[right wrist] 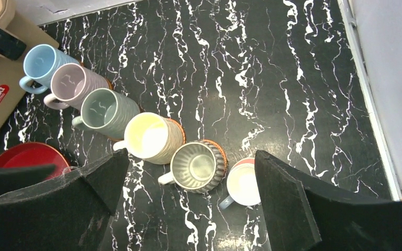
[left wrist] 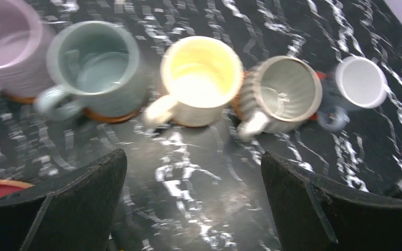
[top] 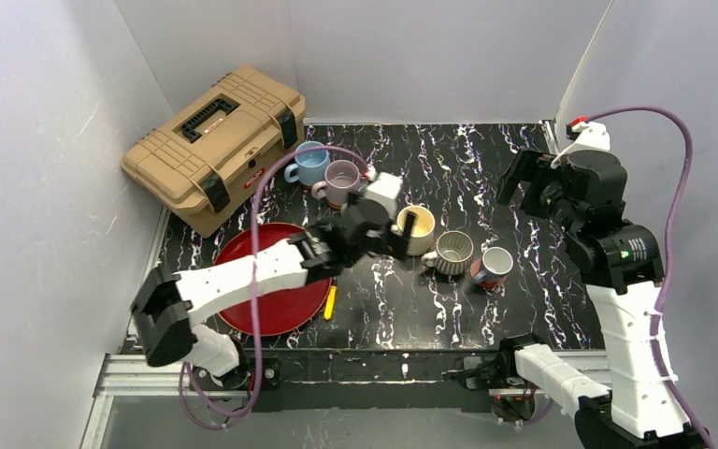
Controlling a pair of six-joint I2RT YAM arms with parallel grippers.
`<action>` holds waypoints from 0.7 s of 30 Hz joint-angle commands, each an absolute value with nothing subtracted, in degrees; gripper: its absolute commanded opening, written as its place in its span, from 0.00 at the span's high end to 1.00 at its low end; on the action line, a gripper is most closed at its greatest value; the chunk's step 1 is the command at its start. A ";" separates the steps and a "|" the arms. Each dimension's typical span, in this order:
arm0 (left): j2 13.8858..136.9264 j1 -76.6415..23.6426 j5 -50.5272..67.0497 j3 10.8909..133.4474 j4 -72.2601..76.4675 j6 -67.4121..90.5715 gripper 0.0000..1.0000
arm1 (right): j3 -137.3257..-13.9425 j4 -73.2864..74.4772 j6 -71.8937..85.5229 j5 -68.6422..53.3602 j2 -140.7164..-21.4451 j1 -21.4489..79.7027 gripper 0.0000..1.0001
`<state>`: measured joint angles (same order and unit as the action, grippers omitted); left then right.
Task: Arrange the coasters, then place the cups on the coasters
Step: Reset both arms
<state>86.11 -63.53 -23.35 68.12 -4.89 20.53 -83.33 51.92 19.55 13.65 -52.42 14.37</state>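
Where the cups stand: all six in one slanting row on the black marbled table (top: 486,168), each just beside the next, handles turned the same way.
Light blue cup (right wrist: 41,65): far end of the row, well out past the left finger of the right gripper (right wrist: 192,157), near the tan toolbox (top: 215,140).
Mauve cup (right wrist: 73,83): second in line, smooth-walled, just beside the blue one.
Grey-green cup (right wrist: 104,111): third, glossy, with an orange-brown rim showing under its base in the left wrist view.
Cream-yellow cup (right wrist: 149,137): fourth, pale inside, on a woven coaster (right wrist: 179,130) whose orange edge shows behind it. It is straight ahead of the left gripper (left wrist: 191,167), in line with the gap between its fingers.
Ribbed cup (right wrist: 198,167): fifth, grey-white with a fluted wall, on the second woven coaster (right wrist: 217,149). It sits under the gap of the right jaws.
Small pale cup (right wrist: 245,184): last and smallest, white inside, on the flat red coaster (right wrist: 246,163), toward the right finger of the right gripper.
Left jaws: spread wide, nothing between them, apart from the cups.
Right jaws: spread wide, empty, high above the row.
Red tray (top: 280,304): off to the left-finger side of both grippers.
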 commanded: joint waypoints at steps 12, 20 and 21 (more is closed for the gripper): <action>55.78 -13.57 -4.51 70.68 -32.12 18.08 0.02 | -86.72 48.91 13.68 22.89 -57.68 14.28 0.02; 44.38 -9.05 -18.09 72.37 -34.05 8.15 0.02 | -74.89 34.22 9.83 29.34 -46.83 14.33 0.02; 43.21 -9.05 -20.13 71.92 -33.86 6.56 0.02 | -72.16 30.68 8.96 30.13 -44.96 14.33 0.02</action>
